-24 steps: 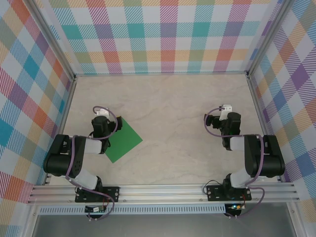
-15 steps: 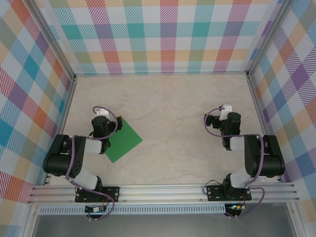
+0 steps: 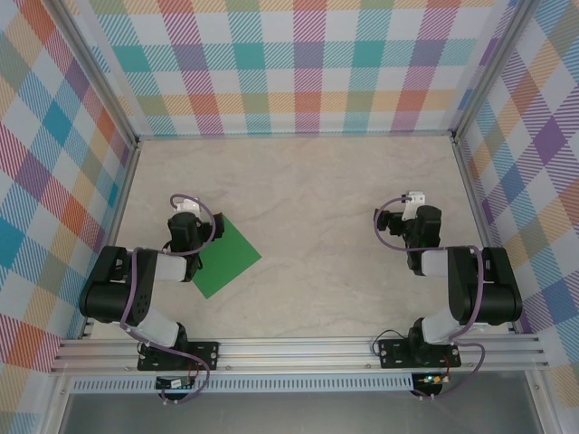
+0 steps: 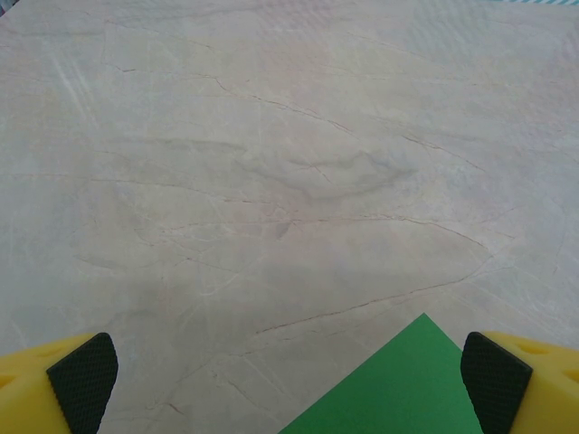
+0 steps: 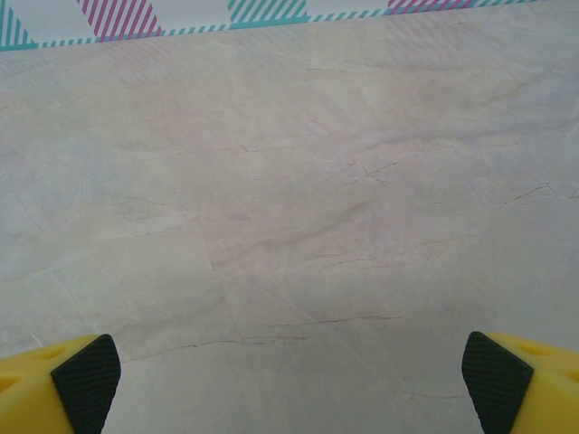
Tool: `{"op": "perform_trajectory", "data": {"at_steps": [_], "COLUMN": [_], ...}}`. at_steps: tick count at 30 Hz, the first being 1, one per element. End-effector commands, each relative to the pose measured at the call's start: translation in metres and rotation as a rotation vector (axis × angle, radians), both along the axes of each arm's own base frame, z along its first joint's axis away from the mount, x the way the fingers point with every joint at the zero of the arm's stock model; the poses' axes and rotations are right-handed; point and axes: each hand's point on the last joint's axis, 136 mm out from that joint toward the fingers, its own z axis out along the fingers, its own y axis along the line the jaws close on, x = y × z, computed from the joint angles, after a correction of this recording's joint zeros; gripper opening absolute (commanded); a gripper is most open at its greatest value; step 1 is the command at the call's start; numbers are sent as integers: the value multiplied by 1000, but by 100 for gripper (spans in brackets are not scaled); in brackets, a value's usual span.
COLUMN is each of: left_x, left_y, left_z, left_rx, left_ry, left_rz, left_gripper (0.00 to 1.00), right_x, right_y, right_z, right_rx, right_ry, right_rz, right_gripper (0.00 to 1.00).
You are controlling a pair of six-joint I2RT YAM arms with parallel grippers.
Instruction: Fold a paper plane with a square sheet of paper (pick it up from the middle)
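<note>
Crouching low, elbows (image 3: 107,294) back, left fingers (image 4: 81,384) wide at edge of green sheet (image 3: 228,257), right fingers (image 5: 86,380) wide

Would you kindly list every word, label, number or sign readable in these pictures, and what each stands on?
None can be read. The square sheet of paper is plain green; the table and checked walls carry only patterns. Any marking on the left arm or right arm is too small to tell.
</note>
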Motion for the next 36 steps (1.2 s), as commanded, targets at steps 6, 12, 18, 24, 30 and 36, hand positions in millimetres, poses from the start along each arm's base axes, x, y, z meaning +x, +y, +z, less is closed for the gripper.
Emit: {"op": "perform_trajectory", "data": {"at_steps": [6, 12, 18, 24, 30, 36], "left_x": [5, -4, -4, 6, 9, -14], "left_y": [15, 14, 18, 33, 41, 50], "left_z": [49, 84, 81, 83, 114, 134], "left_rx": [-2, -162, -367, -456, -560, -537], "left_ry": [2, 54, 122, 115, 104, 165], "left_rz": [77, 152, 322, 464, 475, 509], "left_gripper": [100, 100, 100, 100, 100, 100], "right_x": [7, 1, 0, 9, -3, -34], "right_y": [-2, -3, 37, 113, 206, 300], "right_z": [41, 69, 56, 48, 23, 13], "right_rx": [2, 168, 345, 230, 28, -120], "right_ry": [33, 219, 464, 555, 694, 698], "right_rz": [-15, -143, -120, -13, 102, 269], "right_gripper": [100, 100, 100, 100, 100, 100]}}
